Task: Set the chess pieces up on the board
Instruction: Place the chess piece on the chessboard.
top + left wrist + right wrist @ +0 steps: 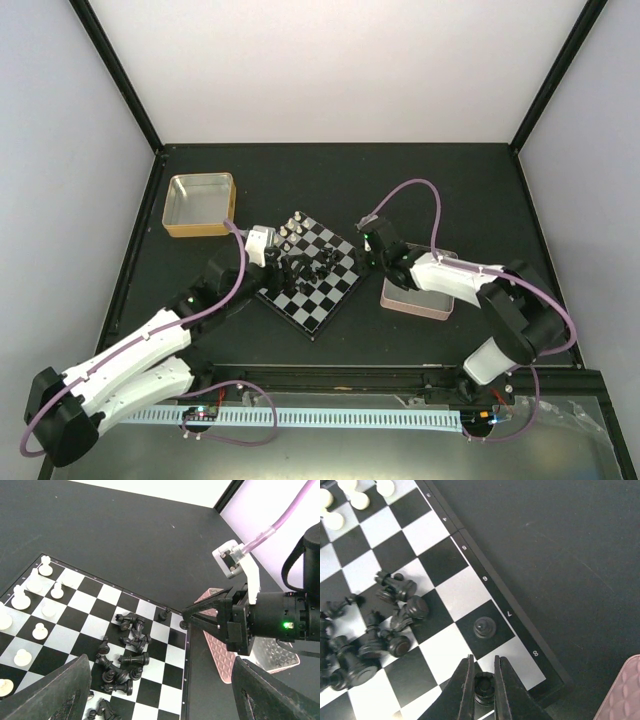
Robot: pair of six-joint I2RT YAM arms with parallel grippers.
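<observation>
The board lies in the middle of the table. Silver-white pieces stand along its far left side. Black pieces lie toppled in a heap at mid-board. One black pawn stands near the board's right corner. My right gripper is shut on a black piece just above the board, near the corner. It also shows in the top view. My left gripper is wide open and empty above the black heap; in the top view it is over the board's left part.
A gold-rimmed tray sits at the back left. A pink-rimmed tray sits right of the board, under the right arm; it also shows in the left wrist view. White walls close the table at the back and sides.
</observation>
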